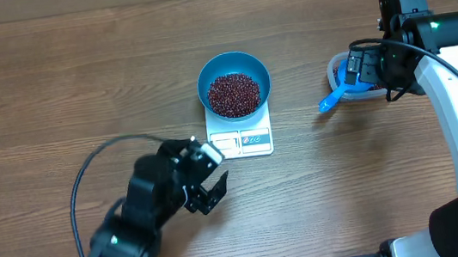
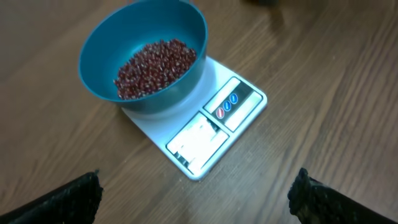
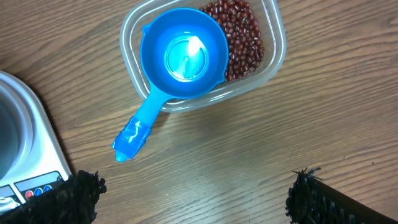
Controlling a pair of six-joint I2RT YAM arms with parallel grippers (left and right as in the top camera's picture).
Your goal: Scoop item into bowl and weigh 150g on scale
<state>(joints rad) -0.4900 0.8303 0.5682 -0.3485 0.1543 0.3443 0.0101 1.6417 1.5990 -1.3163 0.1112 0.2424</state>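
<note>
In right wrist and overhead views: tub (image 3: 277, 53) beans (image 3: 245, 37) beside scoop (image 3: 183, 56).

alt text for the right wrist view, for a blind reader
An empty blue scoop sits in a clear tub of red-brown beans on a wooden table, handle poking out over the rim. A scale corner shows at left; the open right gripper frames the bottom.

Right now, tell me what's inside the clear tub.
The clear tub holds an empty blue scoop, handle over its rim, and red-brown beans. Whatever lies under the scoop is hidden.
</note>
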